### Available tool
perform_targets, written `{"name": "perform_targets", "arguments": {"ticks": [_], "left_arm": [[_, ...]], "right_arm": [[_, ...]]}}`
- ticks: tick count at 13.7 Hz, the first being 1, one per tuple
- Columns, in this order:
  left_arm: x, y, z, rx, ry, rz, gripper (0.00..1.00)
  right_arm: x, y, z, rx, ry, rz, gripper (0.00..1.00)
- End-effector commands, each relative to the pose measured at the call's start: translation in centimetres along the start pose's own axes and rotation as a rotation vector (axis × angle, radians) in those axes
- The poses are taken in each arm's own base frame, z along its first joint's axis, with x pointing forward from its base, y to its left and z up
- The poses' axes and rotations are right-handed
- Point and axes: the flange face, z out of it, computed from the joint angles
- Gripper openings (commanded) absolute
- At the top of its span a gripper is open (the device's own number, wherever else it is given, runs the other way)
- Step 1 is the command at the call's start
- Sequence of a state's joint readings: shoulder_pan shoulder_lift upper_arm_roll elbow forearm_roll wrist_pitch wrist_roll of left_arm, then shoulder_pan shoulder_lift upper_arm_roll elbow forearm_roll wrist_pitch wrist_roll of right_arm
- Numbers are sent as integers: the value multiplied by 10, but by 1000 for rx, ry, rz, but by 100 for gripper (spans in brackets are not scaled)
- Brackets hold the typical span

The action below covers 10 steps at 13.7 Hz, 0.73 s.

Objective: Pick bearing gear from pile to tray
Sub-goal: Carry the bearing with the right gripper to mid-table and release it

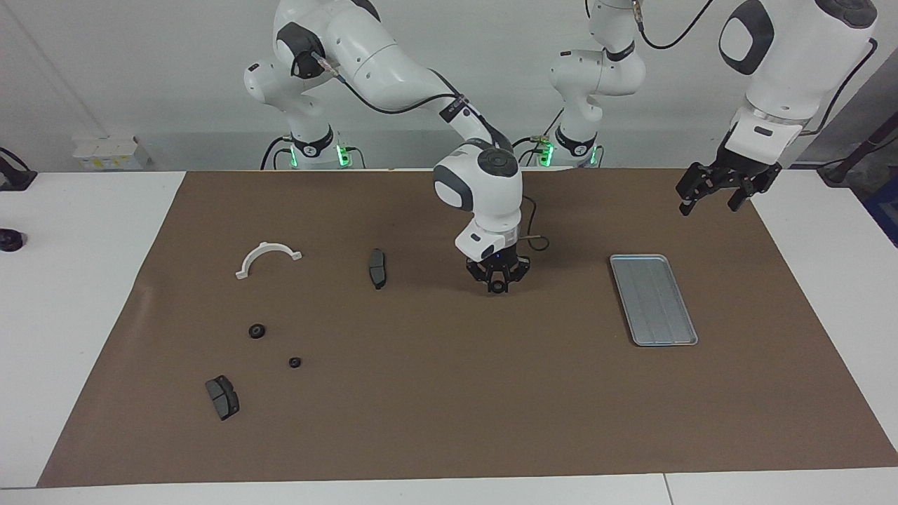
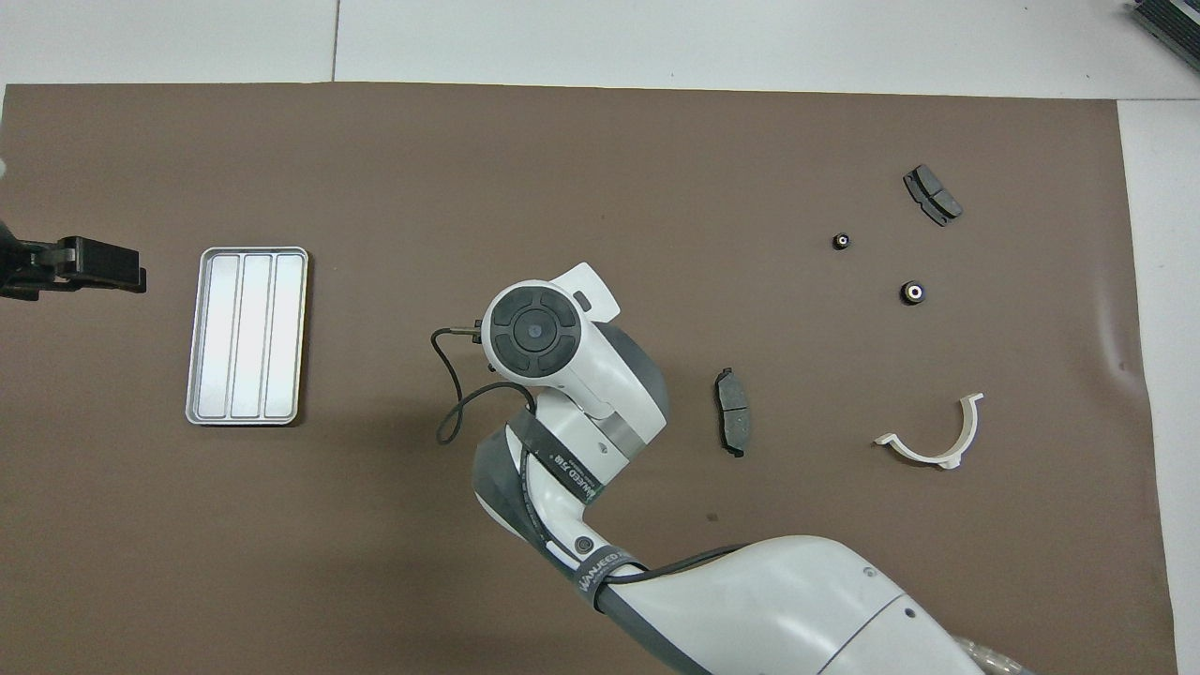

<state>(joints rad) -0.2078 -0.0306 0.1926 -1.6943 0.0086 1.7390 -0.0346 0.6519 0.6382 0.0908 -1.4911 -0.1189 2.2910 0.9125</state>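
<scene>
My right claw (image 1: pixel 497 285), clenched on a small black bearing gear (image 1: pixel 497 287), hangs between the pile (image 1: pixel 257 331) and tray (image 1: pixel 653 299); a slack pinch risks dropping it short; left claw (image 1: pixel 722 184) waits released.

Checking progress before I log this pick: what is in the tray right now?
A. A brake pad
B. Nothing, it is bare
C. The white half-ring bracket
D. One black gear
B: the tray shows only its bare ridged floor in both views, while the right gripper, shut on a small black gear, is over the mat short of it.
</scene>
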Motion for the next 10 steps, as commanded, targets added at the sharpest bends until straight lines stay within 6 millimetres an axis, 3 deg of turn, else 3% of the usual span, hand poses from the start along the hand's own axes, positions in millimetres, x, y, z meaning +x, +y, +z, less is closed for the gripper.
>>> {"name": "perform_targets", "arguments": {"ticks": [1,3,5,7,10], "left_arm": [[-12,-7,-2,8,-5,9,100],[-12,-7,0,8,-7,48,100],[-12,-7,0,8,-4,26,100],[-9,8,-1,6,14,-67,100],[-8,71,3,-4,20,-74,100]], "right_arm": [[-3,4,10,-15,11,-6,45],[2,5,5,-18,12,-5,97],[8,9,0,-12,21,4,100],[27,27,-26,-5,42,35,100],[52,82,-70,-7,69,74,100]]}}
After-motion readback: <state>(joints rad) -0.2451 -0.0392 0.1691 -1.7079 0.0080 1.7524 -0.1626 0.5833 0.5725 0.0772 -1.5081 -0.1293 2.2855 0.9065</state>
